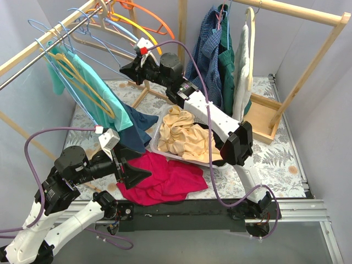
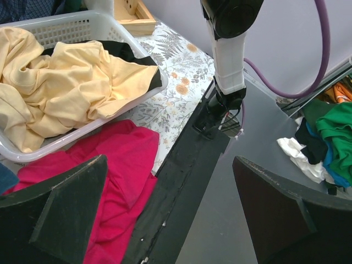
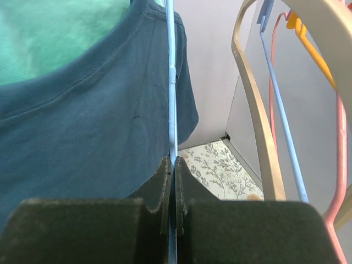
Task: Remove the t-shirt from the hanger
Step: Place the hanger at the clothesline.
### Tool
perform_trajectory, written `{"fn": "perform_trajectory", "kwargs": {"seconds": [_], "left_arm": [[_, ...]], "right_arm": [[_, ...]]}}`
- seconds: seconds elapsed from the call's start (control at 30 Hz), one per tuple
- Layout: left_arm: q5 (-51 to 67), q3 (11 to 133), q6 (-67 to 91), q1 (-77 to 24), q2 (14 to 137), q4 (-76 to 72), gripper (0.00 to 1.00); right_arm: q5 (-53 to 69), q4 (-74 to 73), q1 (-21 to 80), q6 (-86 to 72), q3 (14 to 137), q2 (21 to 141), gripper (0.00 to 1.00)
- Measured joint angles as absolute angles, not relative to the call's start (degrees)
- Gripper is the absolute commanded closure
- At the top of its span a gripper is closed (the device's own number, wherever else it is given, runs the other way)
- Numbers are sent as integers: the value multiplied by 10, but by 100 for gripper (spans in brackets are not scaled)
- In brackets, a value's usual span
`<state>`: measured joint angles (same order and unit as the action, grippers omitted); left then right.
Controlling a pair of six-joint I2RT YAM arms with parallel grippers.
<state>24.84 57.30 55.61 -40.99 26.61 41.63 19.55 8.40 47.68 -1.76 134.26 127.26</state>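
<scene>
The dark blue t-shirt (image 3: 82, 126) is still on its hanger at the far left of the scene. In the right wrist view its collar curves up behind the bare light-blue wire hanger (image 3: 172, 82). From above, its lower part (image 1: 142, 127) hangs down low towards the table, below a mint-green t-shirt (image 1: 91, 77) on the same rail (image 1: 33, 55).

The right gripper (image 3: 171, 165) is raised to the rail with its jaws pinched together on the thin blue wire; it grips the hanger, not the cloth. Just right of it hang a bare wooden hanger (image 3: 258, 126) and more wire ones.

The left gripper (image 2: 169, 165) sits low at the near left with its jaws spread fully apart and nothing between them. It hovers over a crimson garment (image 1: 165, 179) lying loose on the table. Beyond that is a white basket (image 2: 82, 22) filled with crumpled pale-yellow garments (image 1: 184, 135).

As a judgement, the held hanger is already bare, with its shirt off. What remains is for the right gripper to let go of the empty hanger on the rail.
</scene>
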Motion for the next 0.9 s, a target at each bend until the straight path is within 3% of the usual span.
{"fn": "perform_trajectory", "kwargs": {"seconds": [0.9], "left_arm": [[239, 573, 568, -410, 259, 421, 2]], "right_arm": [[197, 135, 458, -57, 1357, 1325, 99]]}}
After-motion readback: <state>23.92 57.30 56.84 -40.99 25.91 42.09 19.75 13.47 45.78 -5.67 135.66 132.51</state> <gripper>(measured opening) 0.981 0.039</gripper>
